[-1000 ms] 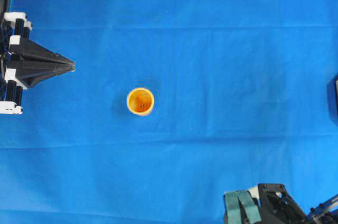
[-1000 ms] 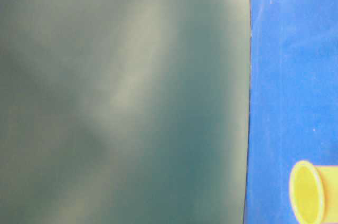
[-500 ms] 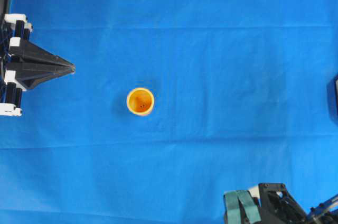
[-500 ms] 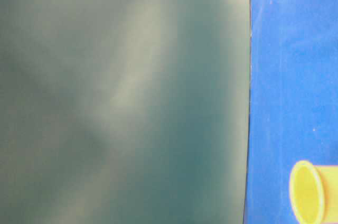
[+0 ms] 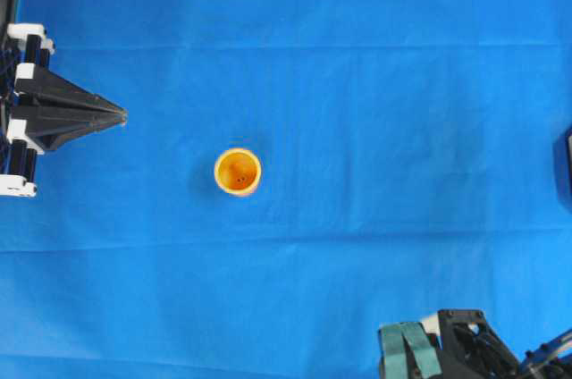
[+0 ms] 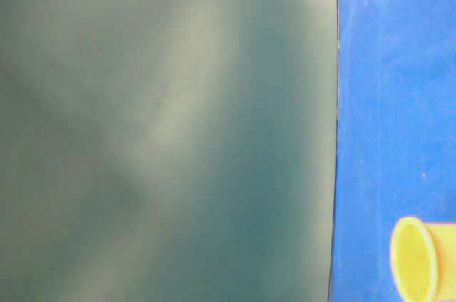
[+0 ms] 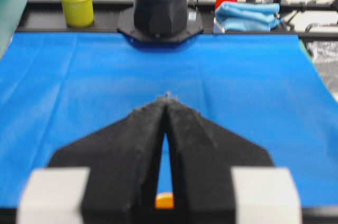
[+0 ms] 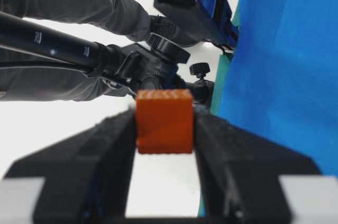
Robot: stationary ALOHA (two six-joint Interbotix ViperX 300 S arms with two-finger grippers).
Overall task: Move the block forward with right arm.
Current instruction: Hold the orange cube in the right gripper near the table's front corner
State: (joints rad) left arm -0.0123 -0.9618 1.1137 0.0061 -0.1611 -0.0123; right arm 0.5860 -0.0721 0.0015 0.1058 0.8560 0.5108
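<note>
Your right tool (image 8: 165,129) is pinching the block (image 8: 163,121) squarely between its two fingers, so the block sits off the bench in that grip, and in the overhead view the right arm (image 5: 451,348) waits at the bottom right corner of the blue cloth (image 5: 375,111). The left tool (image 7: 166,102) is pressed together and parked at the far left edge, well apart from the orange cup (image 5: 238,171), so judge forward from the right arm.
</note>
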